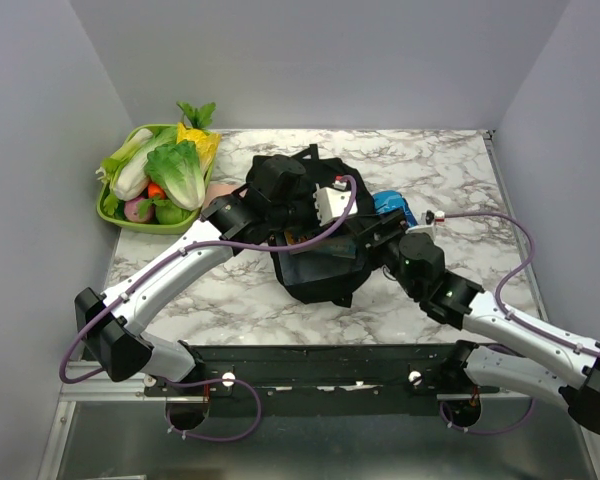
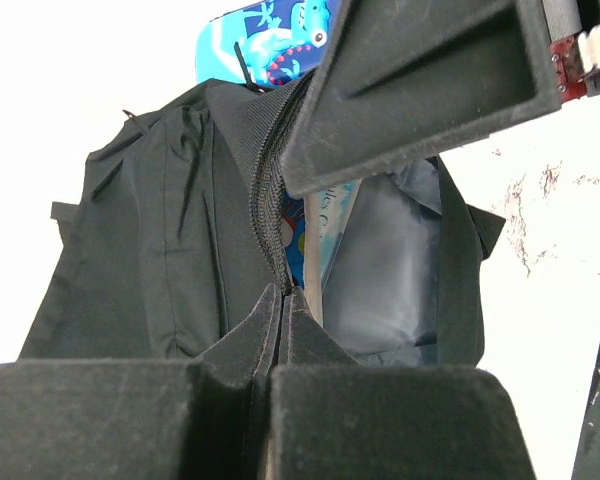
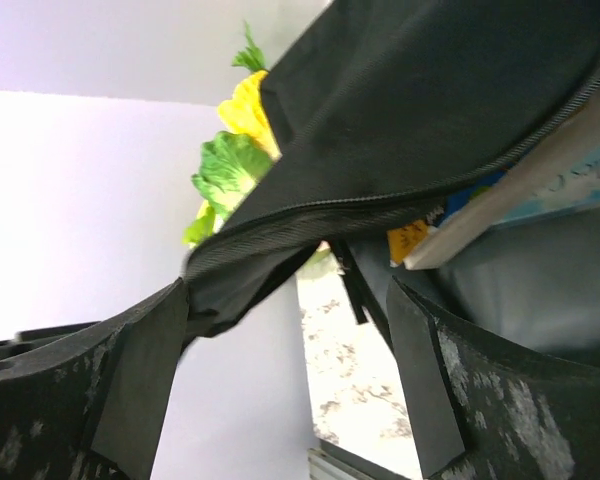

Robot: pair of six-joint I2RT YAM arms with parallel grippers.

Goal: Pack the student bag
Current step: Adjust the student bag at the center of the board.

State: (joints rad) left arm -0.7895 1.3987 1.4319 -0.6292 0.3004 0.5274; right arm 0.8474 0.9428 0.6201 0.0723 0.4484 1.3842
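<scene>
The student bag [image 1: 310,262], a floppy black backpack, lies mid-table with its main opening unzipped. My left gripper [image 1: 330,222] is shut on the bag's zipper edge [image 2: 270,210], pinching the fabric between its fingertips [image 2: 283,298]. A book [image 2: 325,225] stands inside against the grey lining and also shows in the right wrist view [image 3: 525,190]. My right gripper [image 1: 372,234] is open at the bag's mouth [image 3: 290,370]. The upper flap's edge lies between its fingers. One of its fingers looms in the left wrist view [image 2: 420,80].
A blue patterned glasses case [image 1: 393,207] lies just right of the bag and shows in the left wrist view [image 2: 265,40]. A green tray [image 1: 115,212] of toy vegetables [image 1: 175,170] stands at the far left, also seen in the right wrist view [image 3: 230,170].
</scene>
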